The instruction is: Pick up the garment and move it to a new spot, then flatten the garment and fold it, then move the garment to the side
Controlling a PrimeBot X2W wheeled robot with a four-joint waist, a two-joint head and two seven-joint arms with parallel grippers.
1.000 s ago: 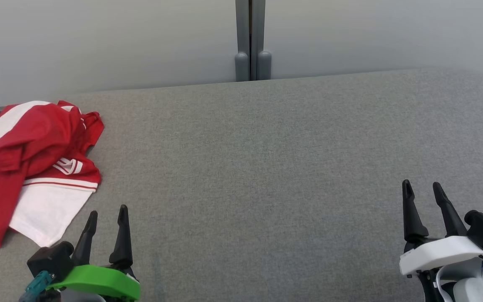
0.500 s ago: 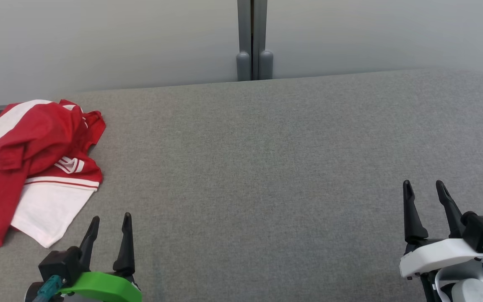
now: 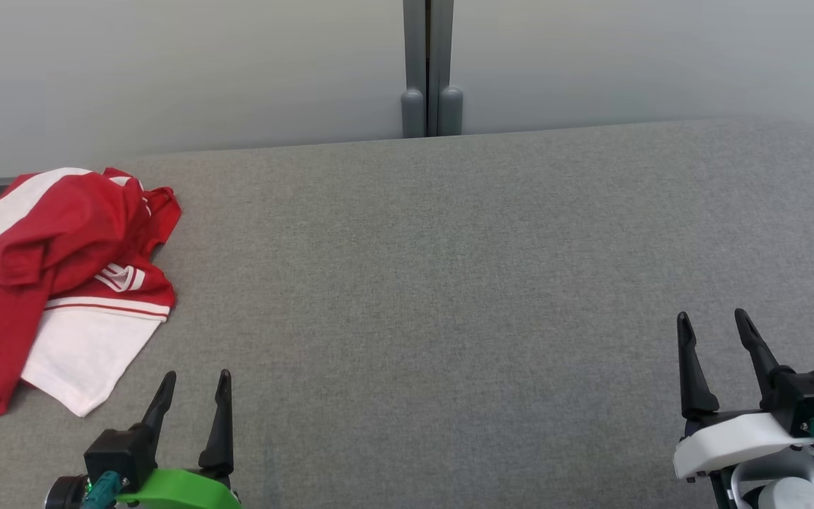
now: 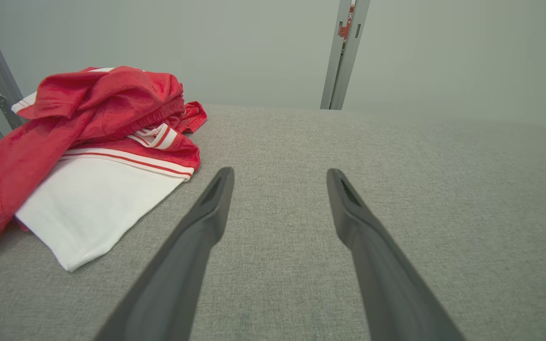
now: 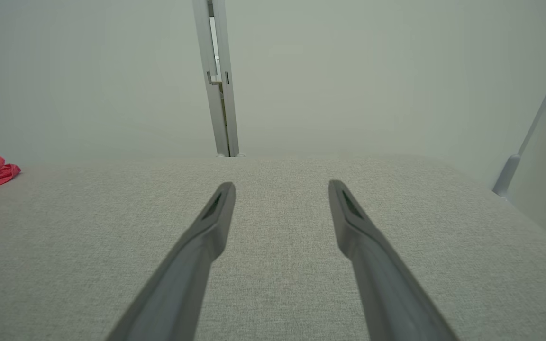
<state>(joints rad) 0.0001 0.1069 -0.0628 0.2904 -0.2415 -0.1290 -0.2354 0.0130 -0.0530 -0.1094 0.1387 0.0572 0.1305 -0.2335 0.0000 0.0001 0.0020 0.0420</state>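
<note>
pickup step: both sets of jaws stand spread, empty. next, bring your left gripper (image 3: 197,375) onto the crumpled garment (image 3: 68,237).

A bare test lab or robot work cell, by the look of it — pale partition panels (image 3: 167,71) joined by a grey metal post (image 3: 428,63), and a grey fabric-covered desk (image 3: 449,283) in front.

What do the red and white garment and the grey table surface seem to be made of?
Garment: likely soft knit jersey, matte; it crumples in loose folds. Table surface: apparently grey woven fabric covering, matte; a fine heathered weave shows, no shine.
</note>
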